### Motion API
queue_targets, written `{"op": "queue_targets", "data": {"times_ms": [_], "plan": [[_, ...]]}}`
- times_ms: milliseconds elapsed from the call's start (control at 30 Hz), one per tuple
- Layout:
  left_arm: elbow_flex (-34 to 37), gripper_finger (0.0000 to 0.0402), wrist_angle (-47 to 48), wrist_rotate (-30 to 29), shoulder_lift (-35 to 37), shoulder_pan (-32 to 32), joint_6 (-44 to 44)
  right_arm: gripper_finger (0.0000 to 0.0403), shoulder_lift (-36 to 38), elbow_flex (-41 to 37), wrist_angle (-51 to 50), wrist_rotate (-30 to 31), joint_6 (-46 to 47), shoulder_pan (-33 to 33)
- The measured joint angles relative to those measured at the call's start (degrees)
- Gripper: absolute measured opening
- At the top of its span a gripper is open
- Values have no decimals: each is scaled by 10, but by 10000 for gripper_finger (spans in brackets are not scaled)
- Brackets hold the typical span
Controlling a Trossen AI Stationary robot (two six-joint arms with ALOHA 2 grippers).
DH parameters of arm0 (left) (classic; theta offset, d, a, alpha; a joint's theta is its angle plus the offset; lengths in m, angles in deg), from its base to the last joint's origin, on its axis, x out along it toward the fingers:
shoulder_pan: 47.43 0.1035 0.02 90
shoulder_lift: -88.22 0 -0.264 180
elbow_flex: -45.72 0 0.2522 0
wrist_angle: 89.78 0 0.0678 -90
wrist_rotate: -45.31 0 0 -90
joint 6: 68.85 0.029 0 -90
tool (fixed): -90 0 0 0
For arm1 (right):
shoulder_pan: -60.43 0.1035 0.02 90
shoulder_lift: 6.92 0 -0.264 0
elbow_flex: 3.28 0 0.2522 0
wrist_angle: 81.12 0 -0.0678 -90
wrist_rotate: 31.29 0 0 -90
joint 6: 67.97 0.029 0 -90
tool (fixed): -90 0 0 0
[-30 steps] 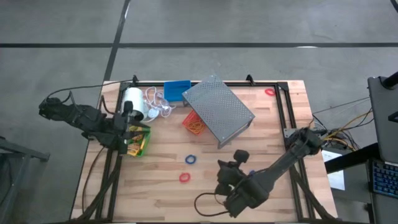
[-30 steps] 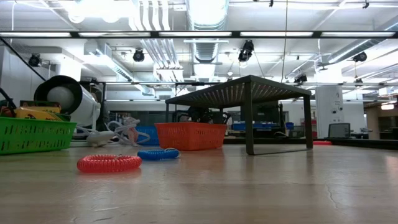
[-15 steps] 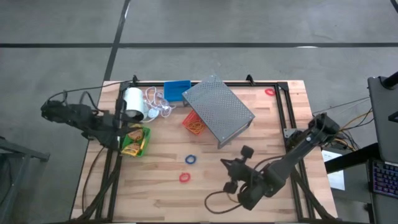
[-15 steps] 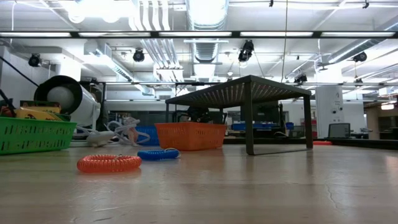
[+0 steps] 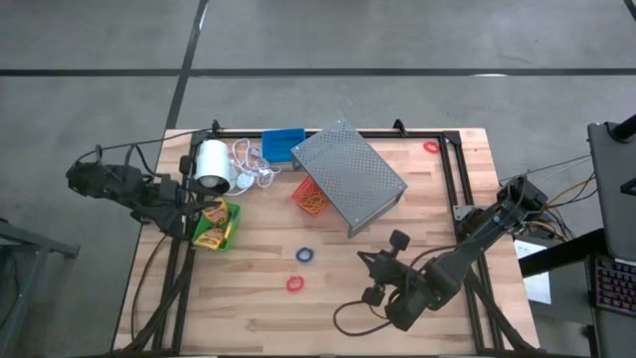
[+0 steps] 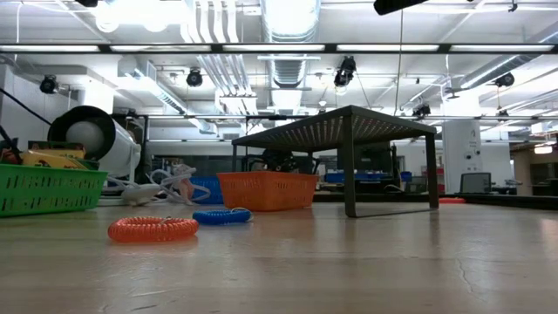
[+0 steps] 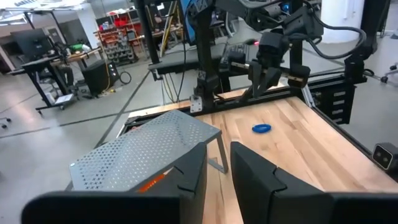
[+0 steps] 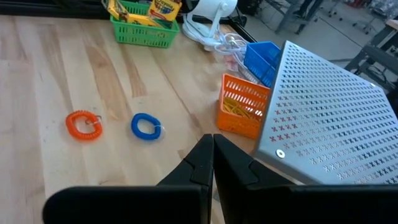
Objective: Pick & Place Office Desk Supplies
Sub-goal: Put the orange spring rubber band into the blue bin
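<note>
Wooden bench point(image 5: 397, 239) on a grey concrete floor; the low view looks across it into a workshop with ceiling ducts and strip lights. A grey perforated rack point(image 5: 348, 177) stands at upper centre of the high view, partly covering the red-orange bin point(image 5: 310, 196). The blue bin point(image 5: 282, 145) lies at the bench's upper edge beside a white desk lamp with tangled cord. The green bin point(image 5: 215, 226), at left, holds the crayon boxes point(image 8: 143, 9), whose number is hard to make out. A blue ring band point(image 5: 304, 255) and a red ring band point(image 5: 294, 284) lie below centre; another red band point(image 5: 430, 146) lies at upper right. The left end effector point(image 7: 217, 168), at the bench's left edge beside the green bin, shows a narrow gap between its fingers with nothing in it. The right end effector point(image 8: 212, 160), at lower right of the high view, is fully closed and empty, well apart from the ring bands.
</note>
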Motion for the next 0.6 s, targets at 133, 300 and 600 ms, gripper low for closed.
{"op": "queue_targets", "data": {"times_ms": [133,300,600], "plan": [[0,74,0,0,0,0,0,8,0,2,0,0,-3,0],[0,74,2,-6,0,0,0,8,0,2,0,0,-9,0],[0,74,22,-7,0,0,0,8,0,2,0,-2,-9,0]]}}
